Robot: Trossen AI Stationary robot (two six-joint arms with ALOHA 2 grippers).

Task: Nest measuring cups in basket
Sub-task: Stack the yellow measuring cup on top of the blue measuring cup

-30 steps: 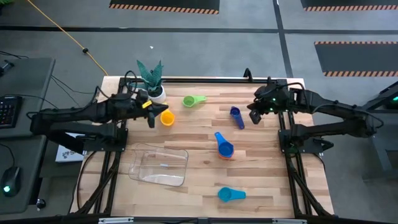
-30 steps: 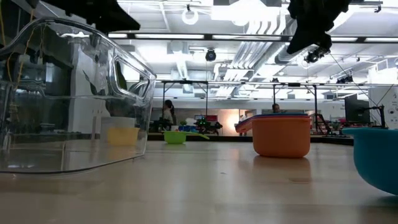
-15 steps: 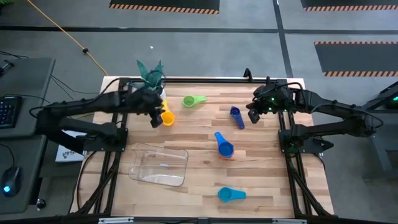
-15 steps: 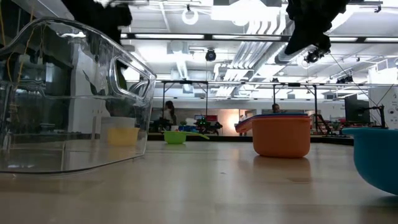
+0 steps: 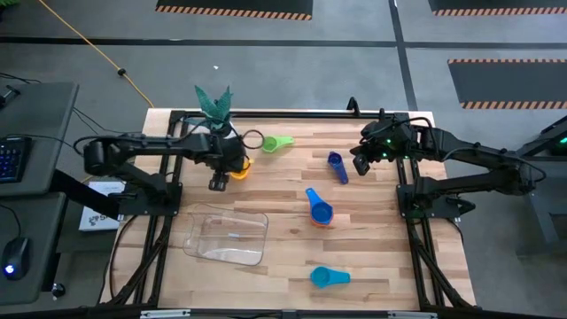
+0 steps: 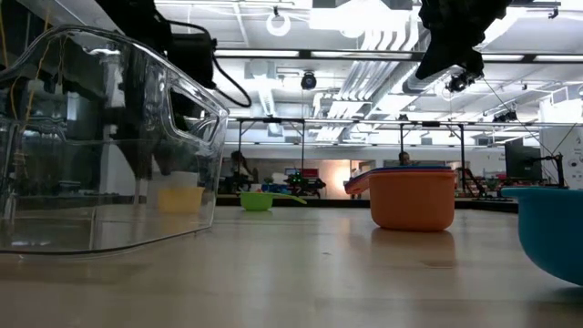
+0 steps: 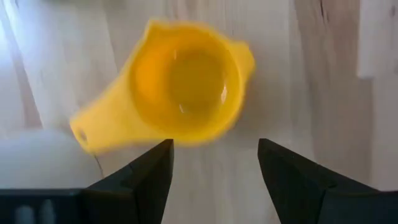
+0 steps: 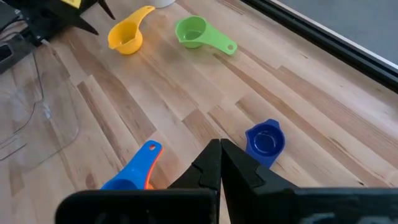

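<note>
Your left gripper [image 7: 214, 163] hangs directly over the round yellow plastic measuring cup [image 7: 177, 87], fingers spread wide, the bowl just ahead of the tips; that stance suits a downward pinch on the rim. The cup sits near the wooden table's [image 5: 372, 257] far-left corner, beside the white potted plant [image 5: 215, 111]. You have the clear rectangular plastic basket [image 5: 227, 237] waiting empty by the near-left edge. Your right gripper [image 8: 220, 157] waits pressed together, holding nothing, above the small dark blue cup [image 8: 265, 140] toward the far-right side.
</note>
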